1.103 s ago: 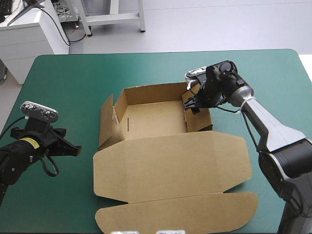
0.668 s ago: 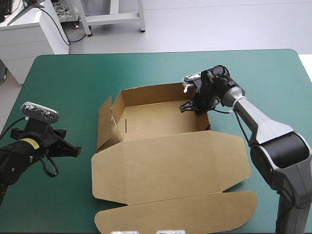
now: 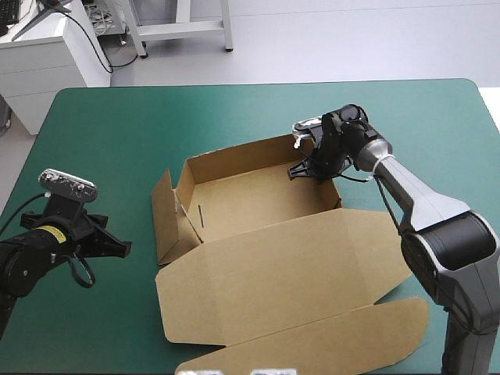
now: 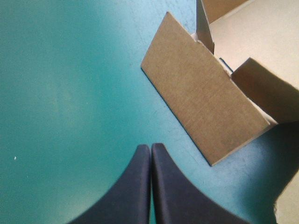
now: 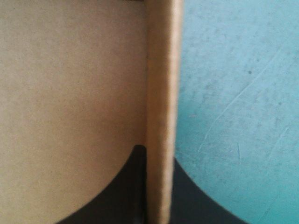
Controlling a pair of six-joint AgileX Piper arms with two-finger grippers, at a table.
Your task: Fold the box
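The brown box [image 3: 273,262] sat at the middle of the table [image 3: 117,133], on its teal-green cover, as an open tray with its lid lying flat toward the near edge, the lid's long tuck flap reaching almost to that edge. The whole sheet lay slightly skewed to the table's edges. The tray's far and right walls stood up, while the flap on its left side [image 3: 166,220] leaned outward. The right gripper [image 3: 301,169] reached down at the far right corner of the tray; in its wrist view the black fingers [image 5: 126,186] were all but shut on the upright right wall of the box [image 5: 161,93], one finger inside the tray against the board and the other outside over the cover. The left gripper [image 3: 121,248] was near the table's left edge, well apart from the box, its fingers [image 4: 140,186] pressed together into one point and holding nothing. Ahead of them and to one side, the leaning left flap of the box [image 4: 205,107] stood over bare cover.
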